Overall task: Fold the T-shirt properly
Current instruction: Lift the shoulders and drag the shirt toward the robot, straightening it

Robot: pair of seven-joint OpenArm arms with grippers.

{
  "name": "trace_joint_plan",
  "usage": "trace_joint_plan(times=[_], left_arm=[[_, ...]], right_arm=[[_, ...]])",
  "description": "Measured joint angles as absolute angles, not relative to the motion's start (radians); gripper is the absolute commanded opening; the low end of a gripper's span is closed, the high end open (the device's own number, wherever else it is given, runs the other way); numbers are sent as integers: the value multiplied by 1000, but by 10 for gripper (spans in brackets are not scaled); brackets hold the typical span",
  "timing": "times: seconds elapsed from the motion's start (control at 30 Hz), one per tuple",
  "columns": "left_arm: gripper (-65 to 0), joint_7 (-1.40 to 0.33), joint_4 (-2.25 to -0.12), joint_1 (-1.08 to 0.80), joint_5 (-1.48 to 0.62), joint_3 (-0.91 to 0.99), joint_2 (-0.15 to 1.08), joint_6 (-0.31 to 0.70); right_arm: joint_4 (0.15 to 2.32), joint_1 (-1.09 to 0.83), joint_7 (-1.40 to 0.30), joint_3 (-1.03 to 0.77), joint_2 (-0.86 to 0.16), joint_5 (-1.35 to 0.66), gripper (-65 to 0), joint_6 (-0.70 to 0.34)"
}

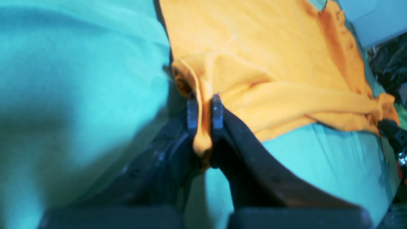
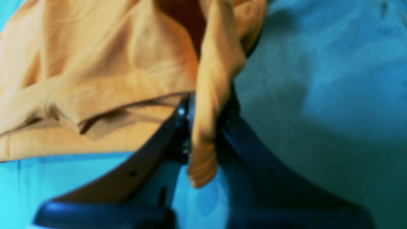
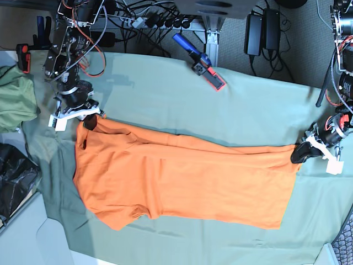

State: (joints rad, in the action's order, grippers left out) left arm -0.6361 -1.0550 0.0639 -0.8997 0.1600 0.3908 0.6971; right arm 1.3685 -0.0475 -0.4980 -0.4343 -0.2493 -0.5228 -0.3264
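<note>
The orange T-shirt (image 3: 182,182) lies spread lengthwise across the sage-green table cloth (image 3: 165,94), its far edge pulled into a straight line between my two grippers. In the base view my right gripper (image 3: 91,121) is at the shirt's far-left corner and my left gripper (image 3: 300,153) at its far-right corner. In the left wrist view the left gripper (image 1: 205,108) is shut on a bunched fold of the T-shirt (image 1: 254,47). The right wrist view shows the right gripper (image 2: 203,111) shut on a hanging fold of the T-shirt (image 2: 95,63).
An olive-green garment (image 3: 14,102) sits at the left edge, with a black bag (image 3: 14,171) below it. A blue and red tool (image 3: 198,58) lies on the cloth's far edge. Cables and power bricks (image 3: 262,27) crowd the floor behind the table.
</note>
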Motion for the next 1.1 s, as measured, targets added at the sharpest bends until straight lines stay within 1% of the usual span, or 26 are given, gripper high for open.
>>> trace_joint_plan(times=[0.07,0.17,0.37,0.47,0.6,0.83,1.03,1.07,1.1], left_arm=[[-650,-677,-1068,62,-921,157,399,697],[-650,-763,-1102,39,-1001,152,422,697],[-650,-825,-1255,-94,-1089,147,502,689],[-650,-826,-1351,-160,-1093,146,547,689],[-650,-823,-1436,-242,-1099,147,583,690],[-650,-823,-1478,-347,-1101,147,590,689],[-650,-819,-1478,-355,-1085,147,590,689],[-587,-818,-1478,-355,-1085,147,590,689],[-491,-818,-1478,-355,-1084,147,590,689]], right_arm=[[1369,-47,-506,-439,-250,-524,-650,-326],[1391,-58,-574,-461,-270,-593,-650,-327],[1498,-168,-675,-525,-336,-719,-650,-329],[1561,-249,-682,-545,-374,-738,-650,-329],[1631,-353,-682,-578,-396,-743,-650,-329],[1666,-461,-685,-621,-397,-750,-650,-329],[1665,-493,-685,-622,-396,-741,-650,-329],[1665,-492,-685,-622,-396,-741,-629,-329],[1665,-490,-685,-622,-396,-741,-497,-329]])
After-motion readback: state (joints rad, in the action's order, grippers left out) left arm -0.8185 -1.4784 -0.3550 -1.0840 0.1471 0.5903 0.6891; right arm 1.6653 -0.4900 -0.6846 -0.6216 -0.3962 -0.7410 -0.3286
